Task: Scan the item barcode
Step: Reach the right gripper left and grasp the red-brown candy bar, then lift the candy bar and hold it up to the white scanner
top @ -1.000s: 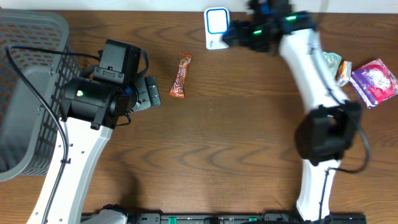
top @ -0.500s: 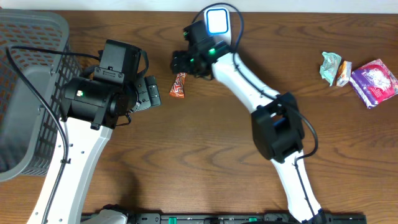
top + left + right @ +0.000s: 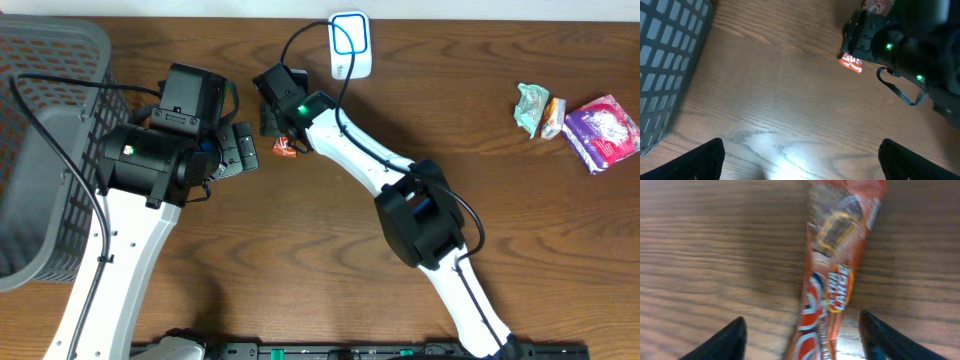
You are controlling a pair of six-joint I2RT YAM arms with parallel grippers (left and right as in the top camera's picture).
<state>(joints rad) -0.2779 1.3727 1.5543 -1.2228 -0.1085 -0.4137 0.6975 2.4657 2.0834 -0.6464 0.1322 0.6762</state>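
The item is a red-orange candy bar (image 3: 283, 148) lying flat on the wooden table, mostly covered from above by my right arm. In the right wrist view the candy bar (image 3: 832, 280) runs lengthwise between the jaws. My right gripper (image 3: 802, 340) is open, a finger on each side with gaps to the wrapper. No barcode shows. The white scanner (image 3: 349, 42) with its blue-lit window stands at the table's back edge. My left gripper (image 3: 800, 160) hangs open over bare wood just left of the candy bar (image 3: 850, 63).
A grey plastic basket (image 3: 50, 150) fills the left side, close to my left arm. At the far right lie a small green pack, a small orange pack (image 3: 538, 108) and a pink pack (image 3: 603, 132). My right arm's own cable loops over it.
My right arm swung from the back right, past the scanner, down over the candy bar, and its jaws have narrowed. The left arm has not moved.
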